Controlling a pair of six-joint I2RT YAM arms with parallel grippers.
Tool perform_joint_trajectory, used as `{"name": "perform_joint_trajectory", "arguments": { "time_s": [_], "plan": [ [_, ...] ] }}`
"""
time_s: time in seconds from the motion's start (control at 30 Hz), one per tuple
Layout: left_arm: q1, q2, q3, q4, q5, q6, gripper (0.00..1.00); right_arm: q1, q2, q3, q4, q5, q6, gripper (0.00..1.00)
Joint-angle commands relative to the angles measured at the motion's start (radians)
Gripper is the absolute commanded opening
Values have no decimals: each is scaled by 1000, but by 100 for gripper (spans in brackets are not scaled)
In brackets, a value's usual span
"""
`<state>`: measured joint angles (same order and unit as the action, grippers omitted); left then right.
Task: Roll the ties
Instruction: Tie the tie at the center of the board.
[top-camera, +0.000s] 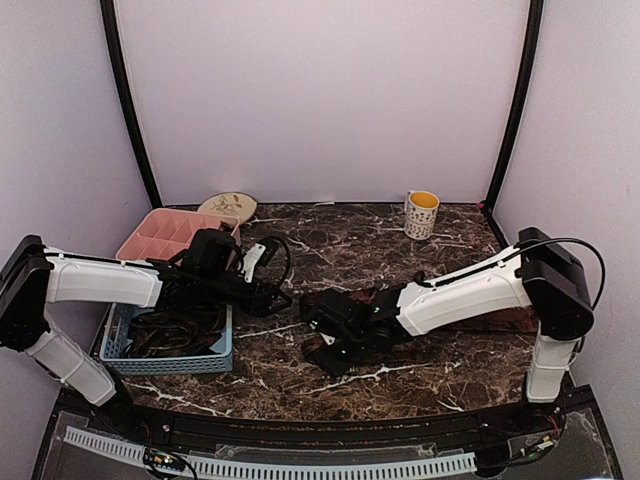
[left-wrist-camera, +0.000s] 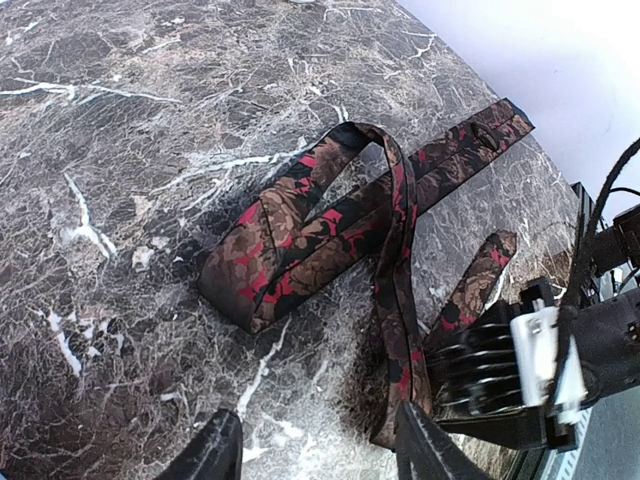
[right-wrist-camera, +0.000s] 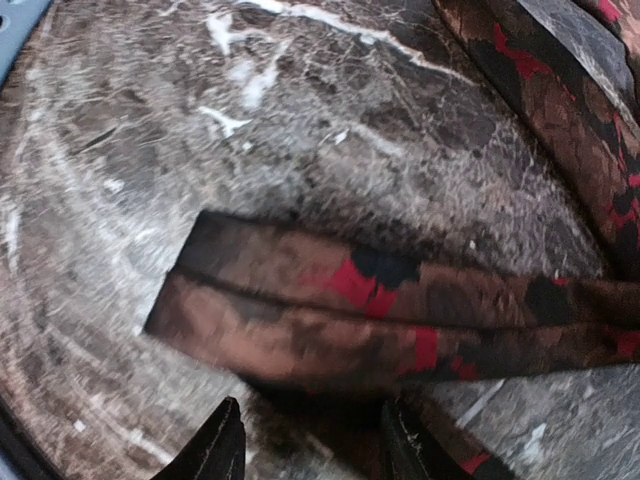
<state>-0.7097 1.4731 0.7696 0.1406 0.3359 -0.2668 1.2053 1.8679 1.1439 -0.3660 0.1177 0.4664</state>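
Your right wrist view smears the red-and-brown floral fabric necktie (right-wrist-camera: 400, 310) and cuts it at the right edge, from above the white right arm (top-camera: 470, 295) hides most of it, dark tangle in the blue plastic basket (top-camera: 170, 362) unreadable to you.
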Motion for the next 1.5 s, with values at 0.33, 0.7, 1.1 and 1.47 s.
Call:
{"name": "perform_joint_trajectory", "arguments": {
  "time_s": [0.33,0.7,1.1,1.47],
  "plan": [
    [65,-138,16,-45,-35,12,53,50,87,184,-118,-37,-36,0],
    [84,-160,61,-46,-23,107,55,-143,-282,153,587,-598,330,0],
    [25,-15,139,-43,-21,252,58,-502,-780,-516,1012,-396,753,0],
    [-86,378,477,-172,-70,394,52,-776,-1098,-858,809,-261,962,0]
  ]
}}
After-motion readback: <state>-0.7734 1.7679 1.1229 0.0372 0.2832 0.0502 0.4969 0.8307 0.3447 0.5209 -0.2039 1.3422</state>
